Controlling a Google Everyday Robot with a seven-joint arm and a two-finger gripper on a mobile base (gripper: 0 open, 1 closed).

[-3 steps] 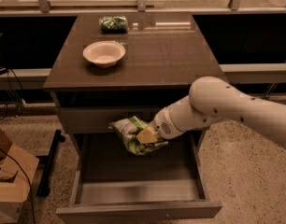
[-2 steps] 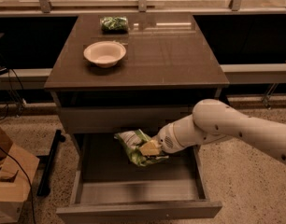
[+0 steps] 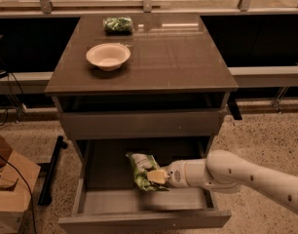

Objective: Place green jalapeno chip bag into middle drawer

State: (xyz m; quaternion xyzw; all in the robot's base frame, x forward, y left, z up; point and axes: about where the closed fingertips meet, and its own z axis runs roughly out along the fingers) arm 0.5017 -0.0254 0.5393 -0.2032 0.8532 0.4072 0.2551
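Gripper [image 3: 157, 175] is clamped on the one crinkly bright green jalapeno chip bag [image 3: 139, 166], which hangs low inside the one pulled-out grey-brown middle drawer [image 3: 115, 202], over its pale floor. One long white robot arm [image 3: 246, 175] reaches in from the right. A second ago the bag was higher, up by the closed grey-brown drawer front [image 3: 139, 125]; now it is lower. On the brown cabinet top [image 3: 178, 57] sit one pale round bowl [image 3: 108, 56] and one small dark green packet [image 3: 118, 24], well away from the arm. One cardboard box [image 3: 10, 189] stands at the left.
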